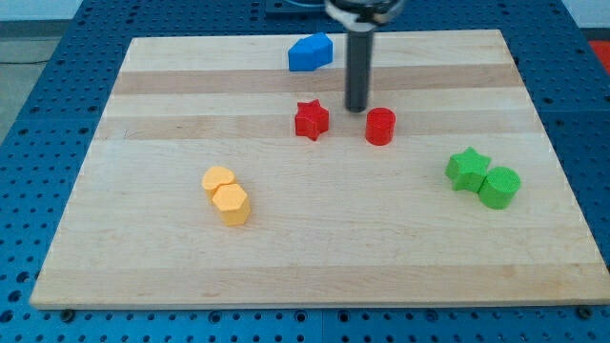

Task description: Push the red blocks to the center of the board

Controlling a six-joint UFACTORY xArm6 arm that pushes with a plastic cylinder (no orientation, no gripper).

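Camera view: a wooden board (315,257) holds a red star block (311,120) and a red cylinder block (379,126) slightly toward the view's top from centre, with my tip (356,109) just above and between them, nearer the cylinder. Judging from this, an off-centre push could spin either red block sideways or split them apart. The rod stands upright from the view's top; it has no jaws and holds nothing.
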